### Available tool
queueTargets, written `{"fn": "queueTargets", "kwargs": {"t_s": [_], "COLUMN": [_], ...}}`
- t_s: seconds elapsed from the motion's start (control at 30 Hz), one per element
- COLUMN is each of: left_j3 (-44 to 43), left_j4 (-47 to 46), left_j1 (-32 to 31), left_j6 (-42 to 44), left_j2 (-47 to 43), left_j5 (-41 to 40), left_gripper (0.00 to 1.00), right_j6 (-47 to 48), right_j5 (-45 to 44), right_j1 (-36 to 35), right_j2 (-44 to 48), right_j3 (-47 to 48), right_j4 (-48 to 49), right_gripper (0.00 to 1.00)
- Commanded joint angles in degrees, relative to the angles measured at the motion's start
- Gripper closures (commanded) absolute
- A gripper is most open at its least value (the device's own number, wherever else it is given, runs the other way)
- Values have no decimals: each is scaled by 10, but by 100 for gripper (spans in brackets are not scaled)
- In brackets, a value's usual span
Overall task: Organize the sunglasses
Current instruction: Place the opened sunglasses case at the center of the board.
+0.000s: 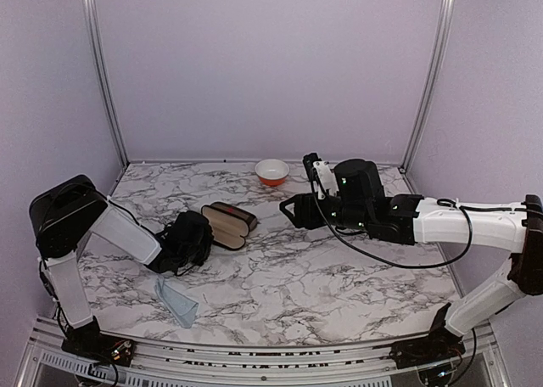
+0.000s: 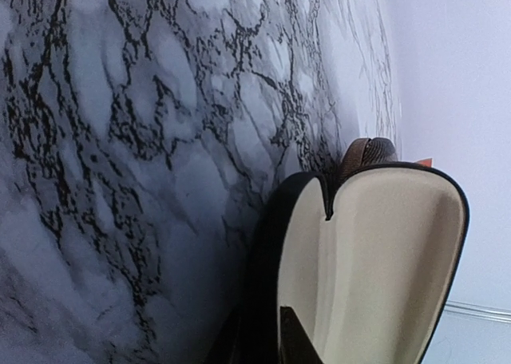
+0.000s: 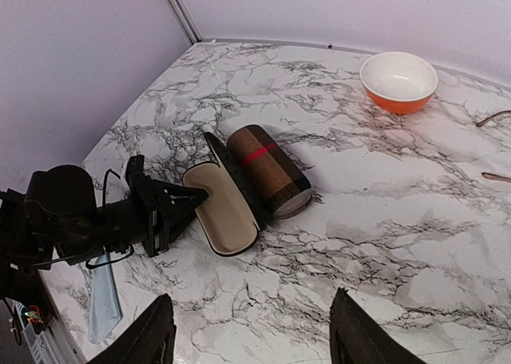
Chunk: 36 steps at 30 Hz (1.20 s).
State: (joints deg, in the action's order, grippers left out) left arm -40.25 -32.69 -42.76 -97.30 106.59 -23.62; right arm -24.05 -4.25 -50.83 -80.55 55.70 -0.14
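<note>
Two cases crowd the left half of your counter (image 1: 339, 277): one black case (image 3: 227, 212) lying open with its cream lining up, and one brown case with a red stripe (image 3: 267, 168) just beside its raised lid, apparently touching it. Your left tool (image 3: 196, 195) sits at the near end of the open black case, right at its rim; you cannot tell whether its jaws are parted or pinched there. Your right tool (image 3: 251, 296) hangs above the middle of the counter with its jaws spread wide and nothing between them. Of the sunglasses (image 3: 493, 116) you see only two thin arm tips at the right edge of the right wrist view, on the counter well apart from the cases; which pair they belong to is unclear. One orange bowl (image 3: 398, 81) stands near the back edge, and one pale blue cloth (image 1: 178, 302) lies near the front left. Bare marble runs across the centre and front right. Lilac walls close in on three sides, with metal posts in the back corners.
</note>
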Motion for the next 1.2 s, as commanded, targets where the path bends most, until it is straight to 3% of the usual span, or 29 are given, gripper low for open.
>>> {"fn": "queueTargets", "kwargs": {"t_s": [0.0, 0.17, 0.57, 0.87, 1.03, 1.17], "left_j3": [-6, 2, 48, 98, 128, 138], "left_j4": [6, 6, 7, 28, 47, 85], "left_j1": [5, 6, 6, 6, 6, 6], "left_j6": [15, 15, 26, 45, 80, 159], "left_j2": [9, 6, -41, -113, -174, -246], "left_j5": [1, 5, 4, -29, -67, -108], "left_gripper": [84, 78, 46, 16, 2, 1], "right_j6": [-7, -7, -1, 11, 19, 35], "right_j5": [-6, -5, -8, -13, -15, 4], "right_j1": [4, 4, 6, 13, 14, 15], "right_j2": [10, 8, 8, 9, 10, 6], "right_j3": [1, 2, 6, 17, 25, 32], "right_j4": [0, 1, -2, -15, -21, -18], "right_gripper": [36, 36, 36, 36, 36, 36]}}
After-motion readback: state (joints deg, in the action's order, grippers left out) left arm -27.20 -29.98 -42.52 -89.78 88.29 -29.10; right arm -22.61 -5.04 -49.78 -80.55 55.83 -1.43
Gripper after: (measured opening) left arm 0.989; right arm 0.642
